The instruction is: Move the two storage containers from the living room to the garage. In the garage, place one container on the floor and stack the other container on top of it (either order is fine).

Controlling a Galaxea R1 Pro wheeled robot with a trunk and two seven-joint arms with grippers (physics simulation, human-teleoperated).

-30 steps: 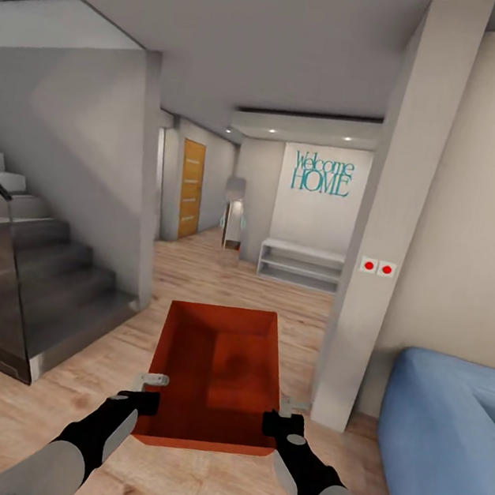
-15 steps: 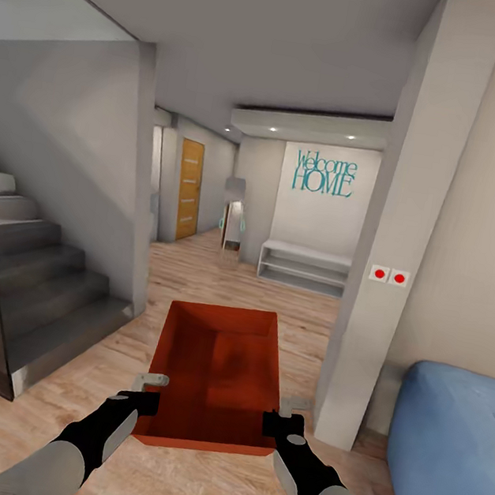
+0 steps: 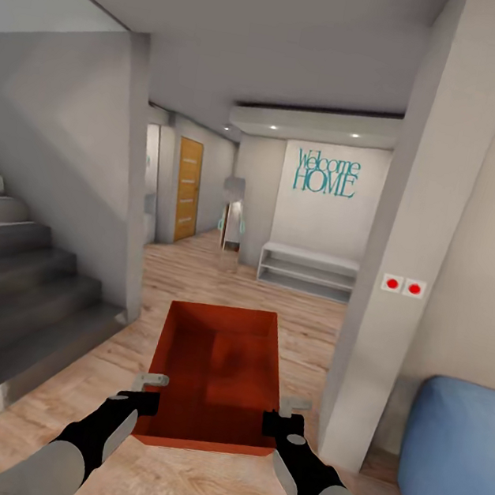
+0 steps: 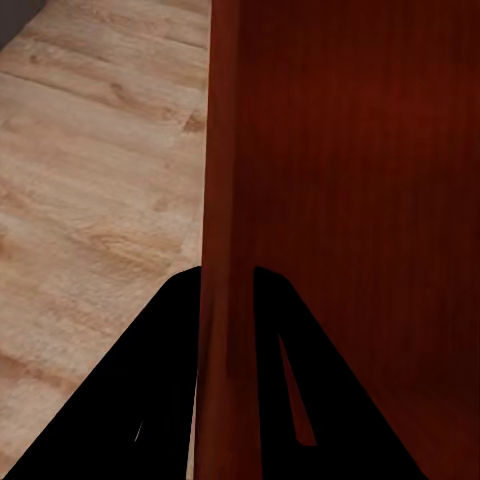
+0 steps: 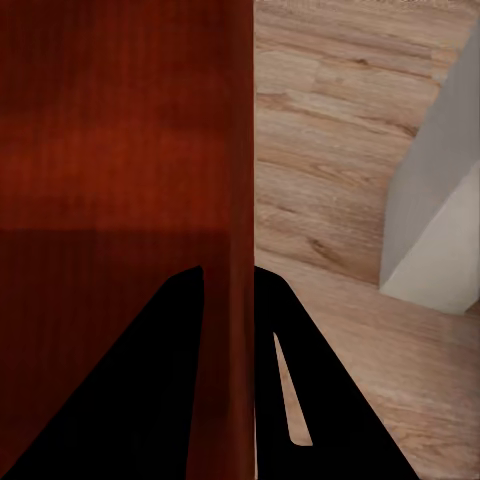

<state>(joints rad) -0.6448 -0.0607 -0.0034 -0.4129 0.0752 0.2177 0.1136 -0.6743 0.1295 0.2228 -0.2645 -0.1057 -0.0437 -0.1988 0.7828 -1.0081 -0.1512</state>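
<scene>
Both hands grip one storage container, carried through the hallway.

Left hand (image 3: 146, 391) is closed over the container's left wall, right hand (image 3: 285, 415) over its right wall; each wrist view shows that thin wall pinched between the dark fingers (image 4: 150, 400). The orange-red storage container (image 3: 212, 370) hangs directly ahead of the robot, above the light wood floor (image 3: 219, 275), its long axis pointing forward, equally near both arms. Ahead lie a grey staircase (image 3: 23, 300) on the left, a pillar (image 3: 405, 264) and blue sofa (image 3: 453, 464) on the right. Teal wall lettering reads "Welcome HOME" (image 3: 326, 173). By my judgement the garage is not yet reached.
</scene>
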